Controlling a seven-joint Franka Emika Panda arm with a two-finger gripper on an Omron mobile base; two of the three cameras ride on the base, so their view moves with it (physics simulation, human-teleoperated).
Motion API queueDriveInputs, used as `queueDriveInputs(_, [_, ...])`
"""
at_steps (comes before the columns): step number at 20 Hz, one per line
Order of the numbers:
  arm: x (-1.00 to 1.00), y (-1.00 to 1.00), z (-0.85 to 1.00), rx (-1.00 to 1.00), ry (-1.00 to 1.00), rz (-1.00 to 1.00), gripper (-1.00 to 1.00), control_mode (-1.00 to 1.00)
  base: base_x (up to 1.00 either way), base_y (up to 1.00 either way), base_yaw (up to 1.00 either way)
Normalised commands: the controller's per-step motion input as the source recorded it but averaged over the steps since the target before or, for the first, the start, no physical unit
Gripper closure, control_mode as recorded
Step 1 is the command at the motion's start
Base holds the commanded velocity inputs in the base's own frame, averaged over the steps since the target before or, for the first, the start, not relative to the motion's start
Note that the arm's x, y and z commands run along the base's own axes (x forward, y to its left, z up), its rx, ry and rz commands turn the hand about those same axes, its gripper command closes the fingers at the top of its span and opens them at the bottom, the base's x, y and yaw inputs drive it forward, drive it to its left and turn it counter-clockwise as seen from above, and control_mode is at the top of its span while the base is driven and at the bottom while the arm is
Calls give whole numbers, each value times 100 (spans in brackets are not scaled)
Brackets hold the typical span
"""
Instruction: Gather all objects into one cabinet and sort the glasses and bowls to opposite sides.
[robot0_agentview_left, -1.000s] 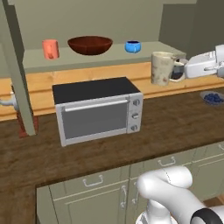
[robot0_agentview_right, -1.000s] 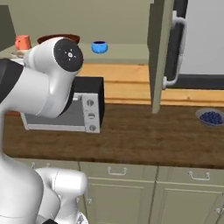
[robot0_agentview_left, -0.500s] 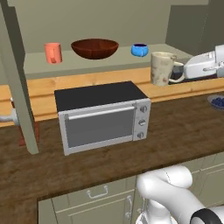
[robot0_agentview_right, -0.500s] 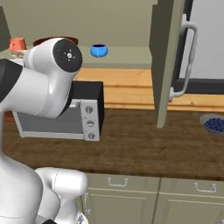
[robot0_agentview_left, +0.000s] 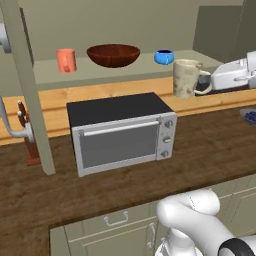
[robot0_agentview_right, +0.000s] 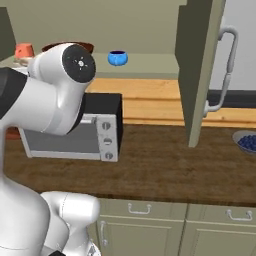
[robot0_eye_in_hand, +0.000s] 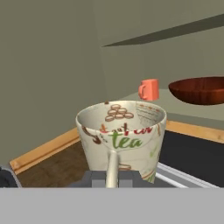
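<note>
My gripper (robot0_agentview_left: 207, 86) is shut on the handle of the beige speckled mug (robot0_agentview_left: 186, 78), held upright in the air just right of the open cabinet's pale shelf (robot0_agentview_left: 125, 72). On that shelf stand the orange mug (robot0_agentview_left: 65, 60), the red-brown bowl (robot0_agentview_left: 113, 55) and the blue cup (robot0_agentview_left: 163, 56). In the hand view the mug (robot0_eye_in_hand: 121, 135) sits close in front, its handle in my gripper (robot0_eye_in_hand: 112, 175), with the orange mug and bowl (robot0_eye_in_hand: 199, 89) beyond. From the right base view, the blue cup (robot0_agentview_right: 118, 58) and orange mug show past my arm.
A silver toaster oven (robot0_agentview_left: 120, 132) stands on the wooden counter below the shelf. The cabinet's doors hang open: one at left (robot0_agentview_left: 30, 90), one at right (robot0_agentview_right: 200, 70) with a grey bar handle (robot0_agentview_right: 225, 70). A blueberry bowl (robot0_agentview_right: 247, 141) sits far right; a knife block (robot0_agentview_left: 27, 135) far left.
The whole picture has shifted, so the base has driven. The shelf and oven have slid right and look larger, while the mug stays in my shut gripper and now hangs closer to the shelf.
</note>
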Motion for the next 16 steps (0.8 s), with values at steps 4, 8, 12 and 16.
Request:
queueDriveInputs(4, [21,81,8,-14,3,1,100,-100,0,0,0])
queueDriveInputs(8, [52,76,2,-5,6,0,100,-100,0,0,0])
queueDriveInputs(12, [5,4,0,0,0,1,100,-100,0,0,0])
queueDriveInputs(16, [1,11,0,5,-13,0,100,-100,0,0,0])
